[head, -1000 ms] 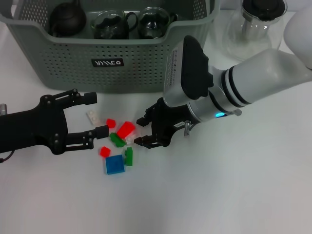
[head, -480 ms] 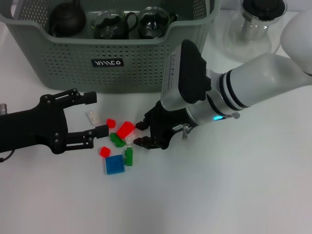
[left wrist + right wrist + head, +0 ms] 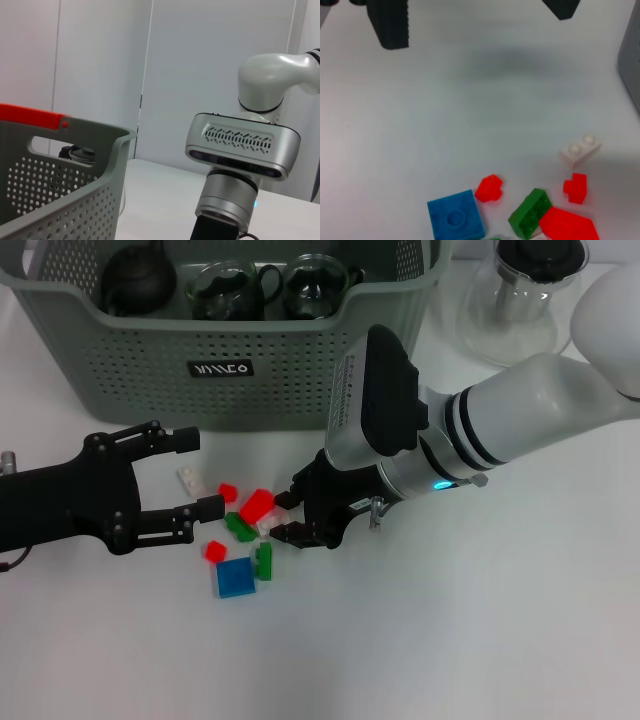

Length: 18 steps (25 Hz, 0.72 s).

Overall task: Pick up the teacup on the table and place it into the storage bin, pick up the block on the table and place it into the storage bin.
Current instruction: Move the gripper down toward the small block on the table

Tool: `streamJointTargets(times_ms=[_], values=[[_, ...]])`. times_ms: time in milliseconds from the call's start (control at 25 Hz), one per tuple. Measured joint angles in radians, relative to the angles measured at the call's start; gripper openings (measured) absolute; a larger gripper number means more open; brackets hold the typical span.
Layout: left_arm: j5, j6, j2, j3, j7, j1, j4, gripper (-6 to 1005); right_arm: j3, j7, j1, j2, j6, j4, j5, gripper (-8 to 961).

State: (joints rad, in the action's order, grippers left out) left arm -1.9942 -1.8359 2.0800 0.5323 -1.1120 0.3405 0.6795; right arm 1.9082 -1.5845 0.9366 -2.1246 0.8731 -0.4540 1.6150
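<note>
Several small blocks lie on the white table in front of the storage bin (image 3: 130, 370): a white one (image 3: 188, 478), a larger red one (image 3: 257, 505), green ones (image 3: 239, 527), a blue one (image 3: 235, 577). My right gripper (image 3: 284, 517) is partly closed, low over the table, its tips just right of the red and green blocks. My left gripper (image 3: 197, 474) is open, left of the pile, around the white block's side. Two glass teacups (image 3: 225, 290) and a black teapot (image 3: 138, 280) sit inside the bin. The right wrist view shows the blue (image 3: 456, 221), green (image 3: 530, 212) and white (image 3: 579, 149) blocks.
A clear glass teapot with black lid (image 3: 525, 290) stands right of the bin. The left wrist view shows the bin's wall (image 3: 60, 200) and my right arm (image 3: 240, 160). The left gripper's fingers (image 3: 390, 22) show far off in the right wrist view.
My right gripper has crept left and slightly down, closer to the red and green blocks. The left gripper and the blocks have not moved.
</note>
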Motion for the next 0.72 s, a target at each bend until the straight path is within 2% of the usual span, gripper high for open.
streamJointTargets(times_ms=[560, 720], values=[[0.000, -0.004, 0.000, 0.000, 0.000, -0.003, 0.000, 842, 0.014, -0.015, -0.001, 0.000, -0.011, 0.003, -0.003, 345], [0.000, -0.005, 0.000, 0.000, 0.000, -0.005, 0.000, 842, 0.023, -0.015, 0.000, 0.000, -0.012, 0.001, -0.003, 270]])
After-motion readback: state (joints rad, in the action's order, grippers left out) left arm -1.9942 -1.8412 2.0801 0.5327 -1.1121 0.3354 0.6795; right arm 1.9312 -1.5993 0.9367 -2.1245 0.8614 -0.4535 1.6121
